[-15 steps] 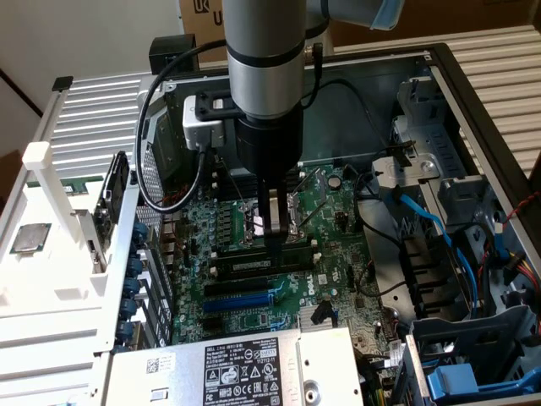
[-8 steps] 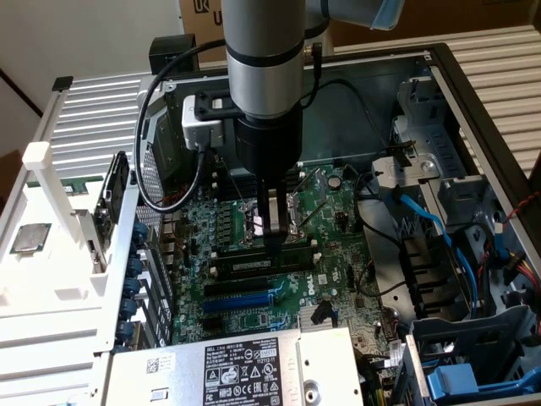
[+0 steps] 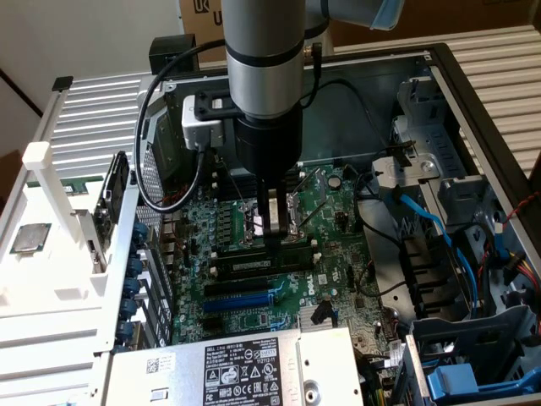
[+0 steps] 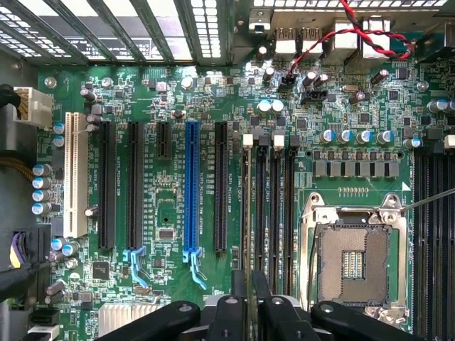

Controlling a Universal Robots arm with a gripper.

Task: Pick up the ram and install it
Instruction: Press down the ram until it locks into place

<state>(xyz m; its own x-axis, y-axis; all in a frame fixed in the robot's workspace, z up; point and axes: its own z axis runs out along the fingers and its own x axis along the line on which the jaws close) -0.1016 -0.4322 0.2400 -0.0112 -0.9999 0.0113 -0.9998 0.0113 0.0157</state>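
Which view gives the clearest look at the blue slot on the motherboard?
The wrist view: the blue slot is seen nearly straight on, its whole length unobstructed. The exterior view shows the same slot at a slant, from farther off.

The gripper (image 3: 272,241) hides part of the ram (image 3: 262,263), seemingly.

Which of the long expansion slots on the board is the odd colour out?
The blue slot, the single bright blue one. It stands between black slots on either side; a white slot sits furthest out in the row. In the exterior view it shows near the tool.
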